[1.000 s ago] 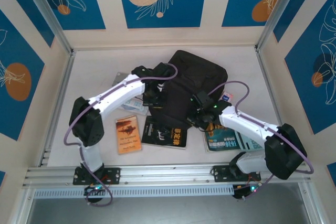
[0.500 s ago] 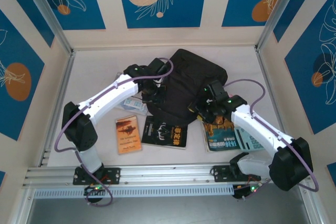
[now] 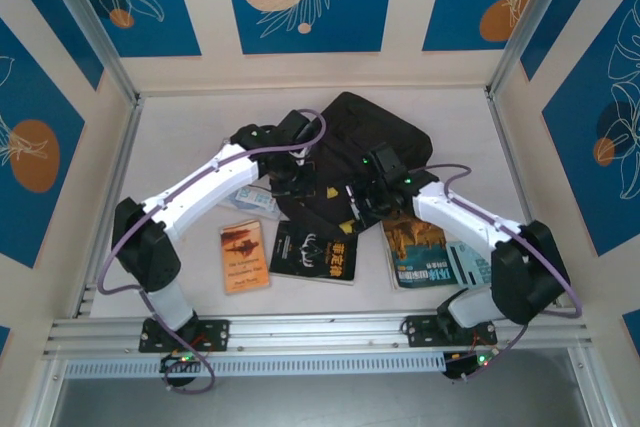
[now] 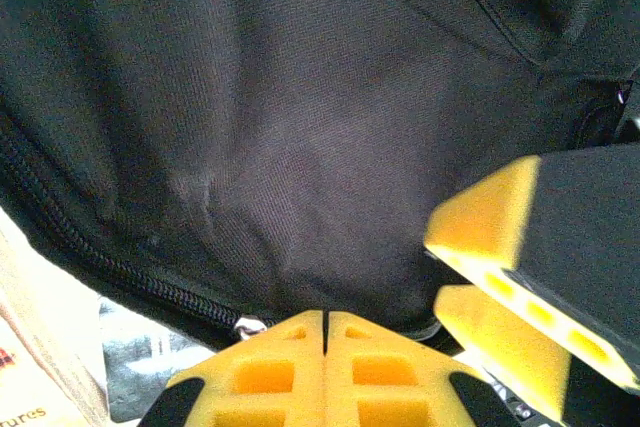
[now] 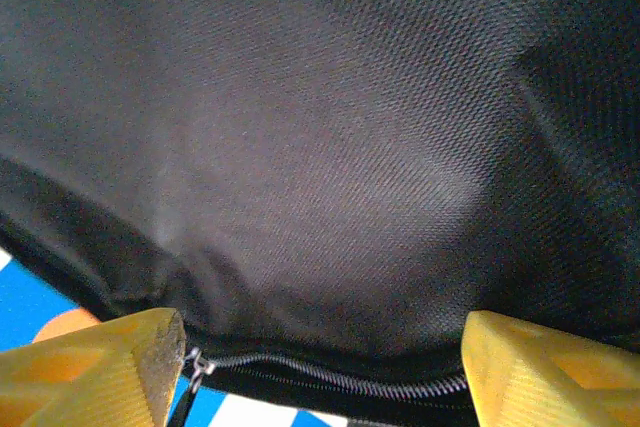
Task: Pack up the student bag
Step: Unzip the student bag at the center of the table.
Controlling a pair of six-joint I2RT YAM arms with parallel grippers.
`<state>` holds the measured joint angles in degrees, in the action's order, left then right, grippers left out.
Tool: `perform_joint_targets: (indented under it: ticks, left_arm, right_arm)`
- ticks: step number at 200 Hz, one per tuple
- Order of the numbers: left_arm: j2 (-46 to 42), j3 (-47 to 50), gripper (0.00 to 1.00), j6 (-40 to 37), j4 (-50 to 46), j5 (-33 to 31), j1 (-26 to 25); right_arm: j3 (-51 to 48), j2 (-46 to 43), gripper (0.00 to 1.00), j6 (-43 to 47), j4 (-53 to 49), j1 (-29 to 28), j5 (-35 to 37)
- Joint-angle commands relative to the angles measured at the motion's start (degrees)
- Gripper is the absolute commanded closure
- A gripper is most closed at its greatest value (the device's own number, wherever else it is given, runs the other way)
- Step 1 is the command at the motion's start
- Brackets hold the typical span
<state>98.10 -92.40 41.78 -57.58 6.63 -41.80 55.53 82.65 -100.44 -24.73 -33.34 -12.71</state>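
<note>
Left gripper (image 4: pixel 325 321) is clenched at the bag (image 3: pixel 378 132) edge, right gripper (image 5: pixel 322 362) has fingers apart over the zipper (image 5: pixel 330 375); I think it should catch the lip there and lift gently

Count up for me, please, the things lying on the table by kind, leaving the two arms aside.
Black backpack: 1
Books: 3, namely the orange book, black book and teal book
Pale flat items, partly hidden and too unclear to name: 2
Total: at least 6
</note>
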Motion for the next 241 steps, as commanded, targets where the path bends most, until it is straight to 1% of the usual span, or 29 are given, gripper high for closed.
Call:
perform_joint_targets:
  ticks: [1, 18, 35, 56, 72, 89, 109, 126, 150, 161, 178, 187, 195, 199, 202, 203, 204, 209, 210, 211, 213, 214, 216, 217, 221, 224, 225, 236, 241]
  left_arm:
    - [-3.5, 1.7, 1.00, 1.1, 1.6, 1.0, 0.9]
    - [-4.6, 3.5, 1.00, 0.9, 1.9, 0.5, 1.6]
    - [-5.3, 4.4, 1.00, -0.1, 2.0, -0.5, 2.1]
    - [-5.5, 3.9, 1.00, -1.3, 1.8, -0.9, 2.5]
    - [-5.4, 2.5, 1.00, -1.7, 1.8, -0.1, 2.5]
    - [-5.3, 1.5, 1.00, -1.9, 2.0, 0.9, 2.4]
    - [-5.7, 2.1, 1.00, -2.0, 2.8, 2.2, 2.5]
    - [-6.5, 3.5, 1.00, -1.9, 3.9, 3.1, 2.4]
    - [-7.4, 5.0, 1.00, -2.3, 4.8, 3.3, 2.3]
    - [-7.6, 5.2, 1.00, -3.2, 4.5, 2.8, 2.4]
    - [-7.5, 5.4, 1.00, -4.8, 3.6, 1.3, 2.4]
    - [-7.2, 5.4, 1.00, -5.8, 3.3, 0.8, 2.4]
    - [-7.2, 5.5, 1.00, -6.5, 2.9, 0.0, 2.4]
    - [-7.1, 5.5, 1.00, -6.8, 2.7, -0.5, 2.4]
    - [-7.0, 5.5, 1.00, -7.1, 2.6, -0.9, 2.4]
    - [-7.0, 5.4, 1.00, -7.2, 2.5, -1.0, 2.4]
    - [-6.9, 5.5, 1.00, -7.2, 2.4, -1.1, 2.3]
    - [-6.8, 5.5, 1.00, -7.7, 2.3, -1.6, 2.4]
    - [-6.8, 5.5, 1.00, -7.8, 2.3, -1.7, 2.4]
    - [-6.7, 5.5, 1.00, -7.8, 2.3, -1.8, 2.4]
    - [-6.7, 5.5, 1.00, -8.0, 2.2, -2.1, 2.4]
    - [-6.7, 5.5, 1.00, -8.0, 2.2, -2.2, 2.4]
    - [-6.6, 5.5, 1.00, -8.2, 2.1, -2.5, 2.4]
    - [-6.6, 5.5, 1.00, -8.2, 2.1, -2.6, 2.4]
    - [-6.5, 5.5, 1.00, -8.5, 2.0, -3.1, 2.3]
    - [-6.5, 5.5, 1.00, -8.7, 1.8, -3.5, 2.4]
    - [-6.5, 5.5, 1.00, -8.8, 1.8, -3.6, 2.4]
    - [-6.1, 5.3, 1.00, -9.7, 1.5, -4.8, 2.3]
    - [-5.9, 5.2, 1.00, -10.2, 1.4, -5.5, 2.3]
  right_arm:
    - [2.4, 2.9, 0.27, -5.9, 0.1, -2.1, -1.6]
    - [2.9, 3.0, 0.30, -5.1, -2.1, -2.8, -0.6]
    - [4.3, 1.0, 0.31, -0.8, -7.8, -2.5, 3.4]
    - [6.0, -2.4, 0.33, 3.5, -14.4, -1.0, 5.6]
    - [5.1, -5.5, 0.33, 3.6, -16.8, -0.3, 6.4]
    - [2.8, -9.4, 0.33, 1.8, -17.4, -0.2, 6.7]
    - [0.1, -12.9, 0.32, 0.4, -18.3, -0.4, 7.2]
    - [-4.1, -14.7, 0.30, -1.3, -15.2, -0.8, 6.9]
    - [-9.5, -12.3, 0.28, -3.2, -2.9, -0.9, 3.6]
    - [-9.4, -9.5, 0.28, -0.8, 1.7, -1.0, 3.1]
    - [-6.3, -5.7, 0.30, 4.0, 0.6, -1.2, 3.5]
    - [-4.4, -4.0, 0.34, 6.2, -1.5, -1.4, 4.3]
    - [-3.3, -3.2, 0.41, 7.7, -2.9, -1.6, 5.7]
    - [-3.0, -2.8, 0.45, 8.1, -3.6, -1.6, 6.3]
    - [-2.9, -2.7, 0.50, 8.3, -3.9, -1.6, 6.8]
    - [-2.8, -2.6, 0.53, 8.4, -4.0, -1.6, 7.1]
    - [-2.8, -2.6, 0.53, 8.4, -4.0, -1.6, 7.1]
    - [-2.8, -2.4, 0.61, 8.9, -4.2, -1.6, 7.7]
    - [-2.8, -2.5, 0.65, 9.2, -4.2, -1.5, 8.1]
    - [-2.8, -2.5, 0.65, 9.2, -4.2, -1.5, 8.1]
    - [-2.8, -2.4, 0.70, 9.5, -4.3, -1.5, 8.5]
    - [-2.8, -2.4, 0.70, 9.5, -4.3, -1.5, 8.5]
    - [-2.7, -2.4, 0.75, 9.9, -4.6, -1.5, 8.9]
    - [-2.7, -2.4, 0.75, 9.9, -4.6, -1.5, 8.9]
    - [-2.5, -2.4, 0.81, 10.4, -5.2, -1.4, 9.5]
    - [-2.3, -2.4, 0.85, 10.9, -5.6, -1.4, 9.9]
    - [-2.2, -2.3, 0.88, 11.2, -5.9, -1.3, 10.1]
    - [-1.1, -2.0, 1.00, 13.3, -8.1, -1.0, 11.2]
    - [-0.6, -1.9, 1.00, 14.2, -9.3, -0.9, 11.7]
